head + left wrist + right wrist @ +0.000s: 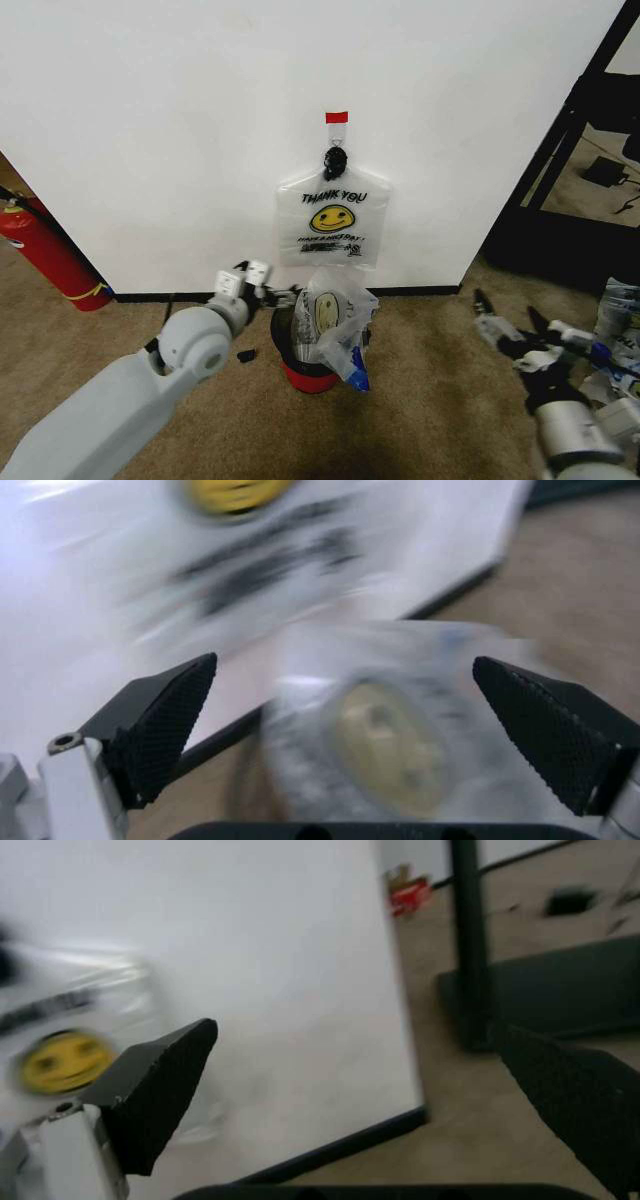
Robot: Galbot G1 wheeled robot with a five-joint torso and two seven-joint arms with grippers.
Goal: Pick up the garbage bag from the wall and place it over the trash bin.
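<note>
The garbage bag (333,222), white with a yellow smiley and "THANK YOU" print, hangs from a black hook (335,160) on the white wall (180,130), under a piece of red tape (337,117). Below it stands the dark trash bin (300,372) with a red base. A second smiley bag (335,320) sits crumpled in the bin. My left gripper (275,295) is open at the bin's left rim, facing that bag (390,735). My right gripper (508,312) hovers open over the carpet to the bin's right, apart from it. The right wrist view shows the hanging bag (70,1042).
A red fire extinguisher (45,250) leans at the wall's left end. A black metal rack (560,150) stands right of the wall. Loose clutter (620,320) lies at the far right. Brown carpet surrounds the bin.
</note>
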